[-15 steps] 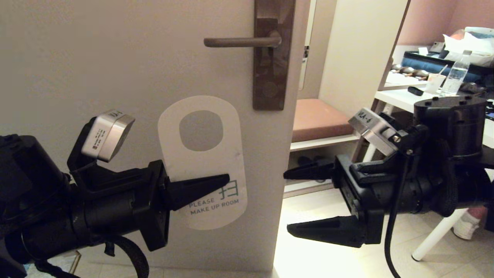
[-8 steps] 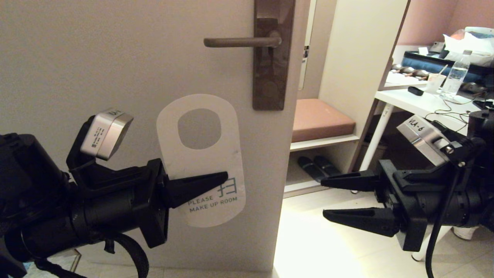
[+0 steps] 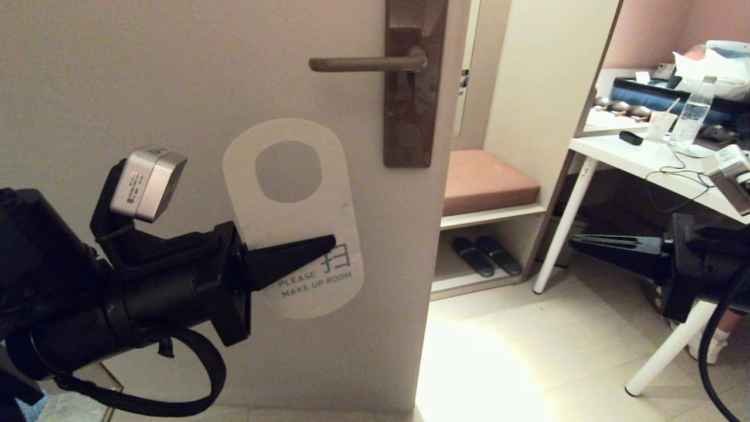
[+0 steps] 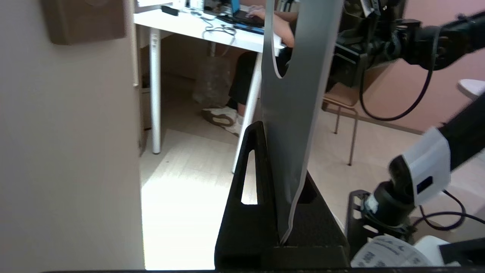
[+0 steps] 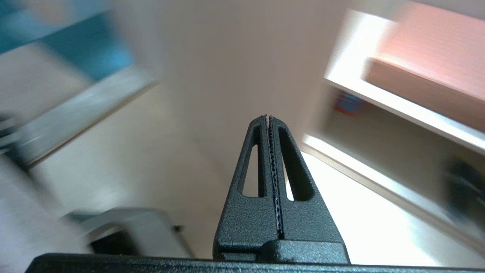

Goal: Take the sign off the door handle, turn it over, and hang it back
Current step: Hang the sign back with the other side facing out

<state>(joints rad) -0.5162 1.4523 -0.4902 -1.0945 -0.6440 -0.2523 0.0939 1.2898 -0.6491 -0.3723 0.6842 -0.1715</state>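
Nearest the camera, the left arm reaches in from the lower left, lying almost level with its forearm pointing toward the door (image 3: pixel 176 88), and the left gripper (image 3: pixel 328 241) is clamped on the sign (image 3: pixel 293 223), pinching the card's lower half from its edge. In the left wrist view the thin card (image 4: pixel 299 94) stands edge-on between the two black fingers (image 4: pixel 250 178). The sign is held upright in front of the door, its white "PLEASE MAKE UP ROOM" side facing out and its oval hole at the top, below and to the left of the door handle (image 3: pixel 363 63) and clear of it. Off to the right, in front of the white desk (image 3: pixel 638 158), the right gripper (image 3: pixel 577 239) points leftward with its fingers pressed together on nothing.
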